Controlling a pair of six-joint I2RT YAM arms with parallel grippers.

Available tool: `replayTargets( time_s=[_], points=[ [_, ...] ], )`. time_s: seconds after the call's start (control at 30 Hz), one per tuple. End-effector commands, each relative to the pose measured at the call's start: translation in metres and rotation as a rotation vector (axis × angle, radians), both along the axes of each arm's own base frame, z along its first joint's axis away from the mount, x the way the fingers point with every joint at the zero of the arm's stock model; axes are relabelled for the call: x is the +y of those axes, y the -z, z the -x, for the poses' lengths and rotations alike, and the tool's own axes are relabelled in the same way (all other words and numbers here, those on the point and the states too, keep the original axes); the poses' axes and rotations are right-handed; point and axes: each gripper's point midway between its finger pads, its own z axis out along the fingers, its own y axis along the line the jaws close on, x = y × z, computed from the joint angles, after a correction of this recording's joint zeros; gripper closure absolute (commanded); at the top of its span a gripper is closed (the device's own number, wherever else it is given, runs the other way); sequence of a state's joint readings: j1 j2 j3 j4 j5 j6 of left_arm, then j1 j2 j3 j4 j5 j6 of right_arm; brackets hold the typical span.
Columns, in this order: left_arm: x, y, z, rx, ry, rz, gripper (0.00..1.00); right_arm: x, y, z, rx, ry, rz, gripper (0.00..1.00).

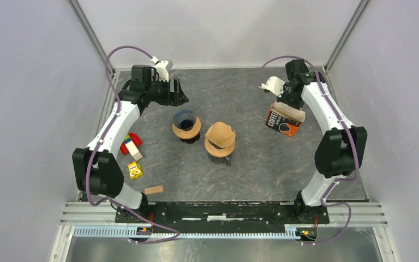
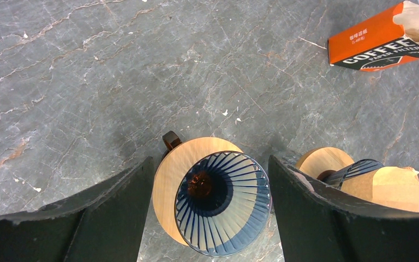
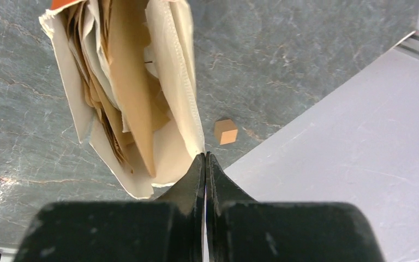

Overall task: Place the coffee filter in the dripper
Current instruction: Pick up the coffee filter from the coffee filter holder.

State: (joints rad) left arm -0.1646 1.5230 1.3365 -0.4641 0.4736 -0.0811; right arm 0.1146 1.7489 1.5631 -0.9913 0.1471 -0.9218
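Observation:
The empty dripper [image 1: 186,124], blue ribbed glass on a wooden ring, stands left of centre. My left gripper [image 1: 175,94] hovers open above it, and in the left wrist view the dripper [image 2: 223,202] sits between the spread fingers of that gripper [image 2: 210,161]. The orange coffee filter box [image 1: 282,123] lies at the right. My right gripper [image 1: 285,107] is at its open top. In the right wrist view cream and brown coffee filters [image 3: 131,82] fan out of the box, and the gripper [image 3: 205,154] is shut with its tips pinching the cream filter's edge.
A second dripper [image 1: 220,139] with a brown filter in it stands at the centre. Toy blocks [image 1: 131,146], a yellow block [image 1: 135,170] and a wooden block [image 1: 153,190] lie left of the drippers. A small wooden cube [image 3: 225,131] sits by the white side wall [image 3: 360,136].

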Motion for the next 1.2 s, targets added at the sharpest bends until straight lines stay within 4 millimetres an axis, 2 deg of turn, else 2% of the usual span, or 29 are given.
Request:
replayTargets(
  time_s=[0.0,0.2,0.3,0.63,0.87,1.03,1.17],
  points=[
    [0.001,-0.029,-0.008,-0.085,0.004,0.003,0.17,0.000,-0.053,-0.003,-0.108,-0.014,-0.023,1.00],
    [0.000,-0.045,-0.012,-0.128,0.003,0.008,0.13,0.003,-0.089,0.003,-0.180,-0.027,-0.046,1.00],
    [-0.001,-0.053,-0.014,-0.150,0.002,0.021,0.12,0.005,-0.101,0.009,-0.209,-0.040,-0.062,1.00],
    [-0.005,-0.055,-0.015,-0.140,0.005,0.044,0.12,0.002,-0.091,0.012,-0.187,-0.036,-0.045,1.00],
    [-0.005,-0.053,-0.018,-0.142,0.002,0.038,0.12,0.004,-0.111,-0.001,-0.265,-0.019,-0.062,1.00],
    [-0.006,-0.050,-0.018,-0.133,0.007,0.041,0.12,0.002,-0.101,0.002,-0.248,-0.074,-0.026,1.00],
    [-0.007,-0.050,-0.019,-0.133,0.008,0.040,0.12,-0.003,-0.104,0.000,-0.272,-0.110,0.021,1.00]
  ],
)
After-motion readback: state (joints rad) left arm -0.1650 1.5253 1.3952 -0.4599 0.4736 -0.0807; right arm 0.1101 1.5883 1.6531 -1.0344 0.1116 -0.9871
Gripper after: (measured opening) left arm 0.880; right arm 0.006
